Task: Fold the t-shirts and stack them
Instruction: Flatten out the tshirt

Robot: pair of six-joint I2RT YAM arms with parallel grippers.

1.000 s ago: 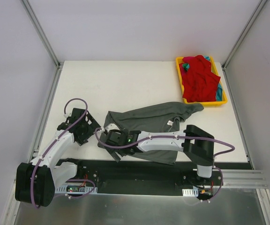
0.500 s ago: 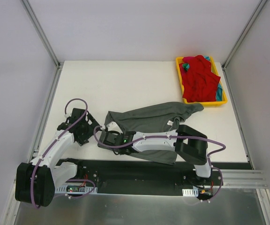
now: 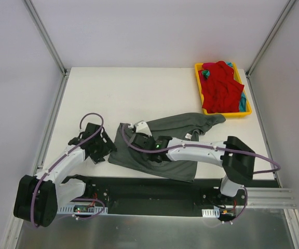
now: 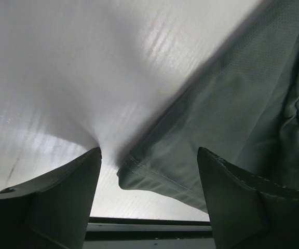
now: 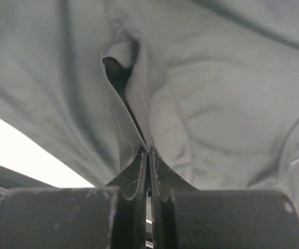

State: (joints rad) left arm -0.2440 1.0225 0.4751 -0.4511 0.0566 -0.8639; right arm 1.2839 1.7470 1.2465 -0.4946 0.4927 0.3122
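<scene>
Grey t-shirt (image 3: 176,127) fold pinched tight in right hand (image 5: 148,151); left hand (image 4: 148,155) wide, straddling hem corner.

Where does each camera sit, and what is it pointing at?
Top external: above and behind the arms, looking down at the table, both arms and the grey t-shirt.
Left wrist: on the left arm, facing its open left gripper framing the shirt's hem.
Right wrist: on the right arm, facing its right gripper pinching a fold.
All three show the grey t-shirt.
</scene>
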